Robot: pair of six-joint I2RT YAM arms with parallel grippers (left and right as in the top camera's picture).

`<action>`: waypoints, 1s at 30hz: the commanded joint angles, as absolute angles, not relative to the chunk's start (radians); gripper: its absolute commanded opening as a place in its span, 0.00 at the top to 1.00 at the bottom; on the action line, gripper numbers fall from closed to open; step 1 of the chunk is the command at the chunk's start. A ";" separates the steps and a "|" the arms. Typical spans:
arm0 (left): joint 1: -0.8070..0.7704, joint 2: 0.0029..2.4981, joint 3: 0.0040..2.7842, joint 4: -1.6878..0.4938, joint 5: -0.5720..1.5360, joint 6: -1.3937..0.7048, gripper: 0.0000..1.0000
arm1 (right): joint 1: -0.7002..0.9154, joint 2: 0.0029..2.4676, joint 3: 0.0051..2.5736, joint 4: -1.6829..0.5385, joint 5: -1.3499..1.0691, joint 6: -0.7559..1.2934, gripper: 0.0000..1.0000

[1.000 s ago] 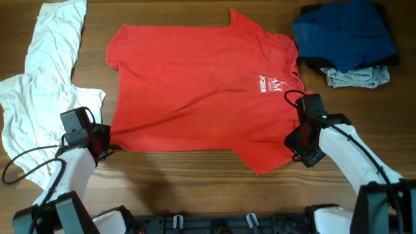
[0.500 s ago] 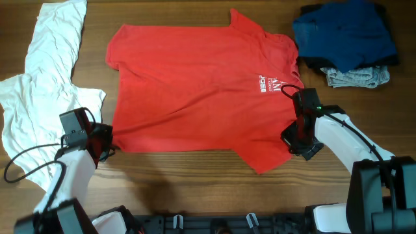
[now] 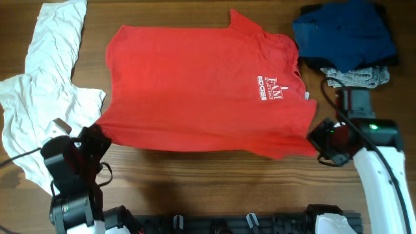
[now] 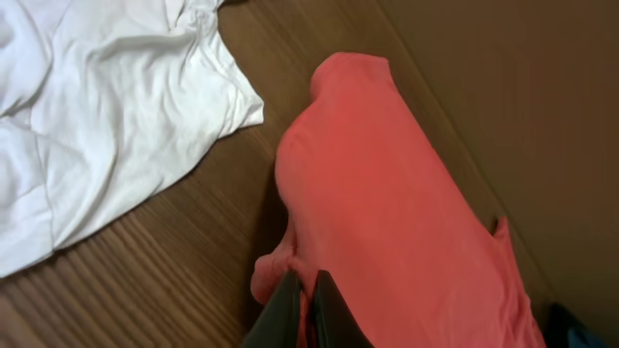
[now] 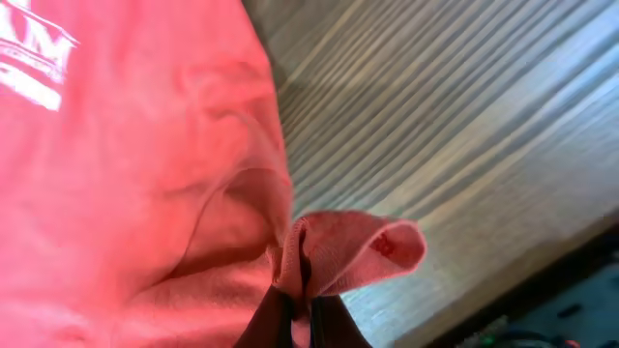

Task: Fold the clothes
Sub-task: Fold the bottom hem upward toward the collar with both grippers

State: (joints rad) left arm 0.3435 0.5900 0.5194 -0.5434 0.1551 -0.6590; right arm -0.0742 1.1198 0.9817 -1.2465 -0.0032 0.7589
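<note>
The red T-shirt (image 3: 195, 84) with white chest lettering lies spread on the wooden table. My left gripper (image 3: 99, 135) is shut on its near left corner, seen as a pinched red fold in the left wrist view (image 4: 302, 290). My right gripper (image 3: 317, 140) is shut on the near right corner, with a bunched red fold between the fingers in the right wrist view (image 5: 302, 290). Both near corners are lifted and stretched apart. The white shirt (image 3: 39, 97) lies crumpled at the left. The dark blue piece (image 3: 344, 32) and the grey piece (image 3: 357, 77) lie at the back right.
The wooden table (image 3: 195, 179) shows along the front. The white shirt also shows in the left wrist view (image 4: 106, 106), close to my left gripper. A black rail runs along the front edge (image 3: 214, 224).
Both grippers have risen with the shirt's near corners. The near hem is now stretched wider and straighter, and the right corner flap has been drawn out to the right.
</note>
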 commanded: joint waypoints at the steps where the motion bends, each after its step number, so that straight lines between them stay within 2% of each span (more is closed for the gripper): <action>1: 0.350 0.558 0.589 -0.612 0.133 -0.630 0.96 | -0.117 1.073 1.072 -1.308 0.006 0.678 0.95; 10: 0.350 0.558 0.752 -0.807 0.084 -0.561 0.96 | -0.125 1.034 1.250 -1.465 0.006 0.654 0.96; 16: 0.350 0.593 0.752 -0.834 0.029 -0.561 0.96 | -0.125 1.089 1.258 -1.399 -0.010 0.632 0.96; 24: 0.350 0.883 0.752 -0.765 0.007 -0.561 0.96 | -0.121 1.338 1.258 -1.217 -0.080 0.548 0.96; 30: 0.349 1.202 0.752 -0.573 0.041 -0.561 0.96 | -0.073 1.509 1.258 -1.079 -0.092 0.525 0.95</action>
